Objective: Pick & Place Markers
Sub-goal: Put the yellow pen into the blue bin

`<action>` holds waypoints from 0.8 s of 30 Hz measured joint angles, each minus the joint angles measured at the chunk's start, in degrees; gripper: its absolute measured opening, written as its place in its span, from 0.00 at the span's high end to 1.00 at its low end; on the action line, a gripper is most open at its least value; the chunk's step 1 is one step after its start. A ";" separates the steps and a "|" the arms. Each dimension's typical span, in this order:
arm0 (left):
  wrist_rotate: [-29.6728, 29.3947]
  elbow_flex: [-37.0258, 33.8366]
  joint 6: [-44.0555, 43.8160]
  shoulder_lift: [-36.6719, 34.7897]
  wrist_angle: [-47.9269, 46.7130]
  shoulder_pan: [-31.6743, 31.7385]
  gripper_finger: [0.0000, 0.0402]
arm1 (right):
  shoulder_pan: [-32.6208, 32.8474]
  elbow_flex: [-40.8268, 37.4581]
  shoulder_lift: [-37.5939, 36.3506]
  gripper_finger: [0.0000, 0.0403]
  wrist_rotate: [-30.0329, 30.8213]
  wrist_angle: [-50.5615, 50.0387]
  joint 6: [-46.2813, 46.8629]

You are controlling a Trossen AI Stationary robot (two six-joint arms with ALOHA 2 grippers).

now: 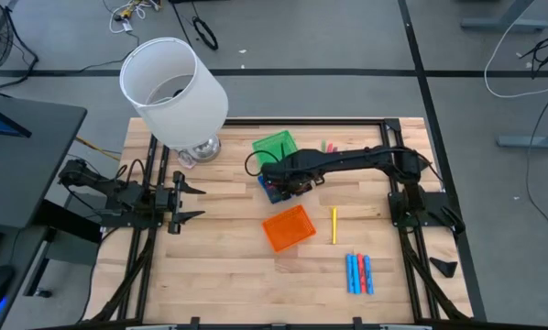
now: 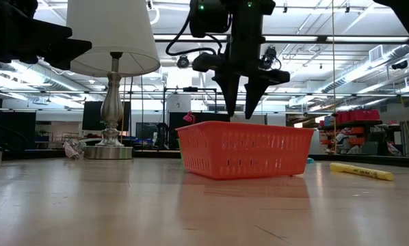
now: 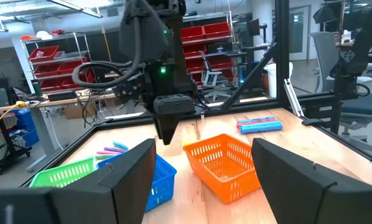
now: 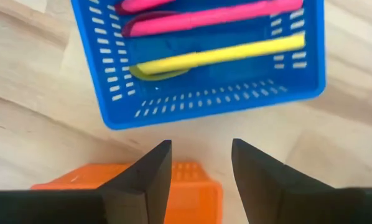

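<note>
My right gripper point(image 1: 288, 186) hangs open and empty, fingers pointing down, over the gap between the blue tray point(image 4: 198, 56) and the orange tray point(image 1: 289, 227); it also shows in the low view point(image 2: 240, 102). In the blue tray lie two pink markers point(image 4: 211, 17) and a yellow marker point(image 4: 223, 55). A yellow marker point(image 1: 334, 225) lies on the table to the right of the orange tray. Several blue and red markers point(image 1: 359, 273) lie side by side near the front right. A few more markers point(image 1: 329, 147) lie by the green tray point(image 1: 274, 147). My left gripper point(image 1: 187, 202) waits open at the table's left.
A lamp with a white shade point(image 1: 173, 82) stands at the far left on a silver base point(image 1: 199, 149). The three trays sit close together mid-table. Bare wood shows at the front left and between my left gripper and the trays.
</note>
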 joint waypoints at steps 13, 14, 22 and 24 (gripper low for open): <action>0.00 0.00 0.00 0.00 0.00 0.02 0.32 | 4.86 -8.22 -5.27 0.59 0.49 3.10 14.85; 0.00 0.00 -0.02 -0.01 -0.01 0.00 0.32 | 5.33 -10.00 -6.27 0.59 0.48 3.40 16.30; 0.00 0.00 0.00 -0.02 -0.02 0.00 0.32 | 9.77 -20.24 -11.96 0.59 -0.88 4.33 27.70; 0.02 0.00 -0.02 0.00 -0.02 0.02 0.32 | 10.84 -21.87 -12.87 0.59 -1.56 4.26 29.90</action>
